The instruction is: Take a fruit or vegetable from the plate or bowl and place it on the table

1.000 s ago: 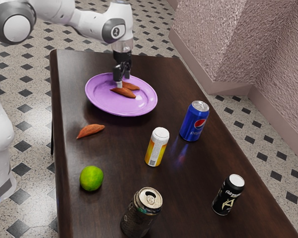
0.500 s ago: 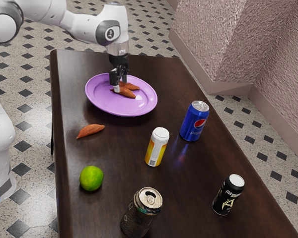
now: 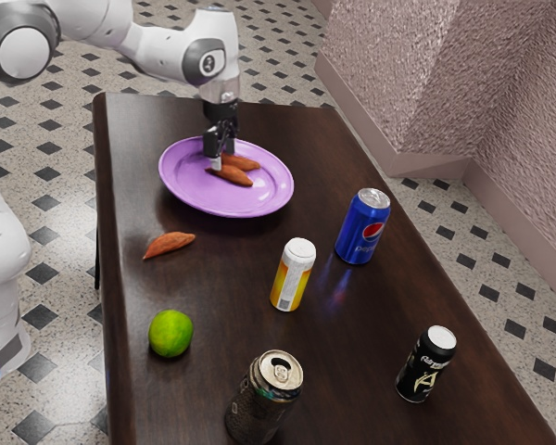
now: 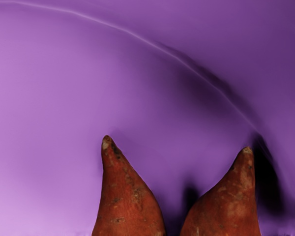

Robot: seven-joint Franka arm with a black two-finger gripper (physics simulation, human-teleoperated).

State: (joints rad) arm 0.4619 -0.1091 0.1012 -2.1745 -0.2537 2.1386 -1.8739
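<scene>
Exterior view: gripper (image 3: 221,156) is low over the purple plate (image 3: 196,195), upper left of the frame, at the near sweet potato (image 3: 233,176); the far sweet potato (image 3: 246,162) lies beside it. Both are on the plate, their upper-left ends partly hidden by the gripper. Grip state: cannot tell whether it stands apart, together or clamped on a potato. Wrist view: two tapered potato tips over purple plate surface, the remainder of each cut off by the frame edge; dark shadow beside them, detail hard to make out. A third sweet potato (image 3: 170,244) lies on the dark table (image 3: 352,324), left of frame centre, with a lime (image 3: 170,333) at lower left. Yellow-and-white can (image 3: 292,276) near centre, blue can (image 3: 360,227) right of centre, black can (image 3: 424,366) lower right, all upright. Brown can (image 3: 264,399), bottom edge: base cut off. Robot arm (image 3: 162,46) cut off at upper left.
</scene>
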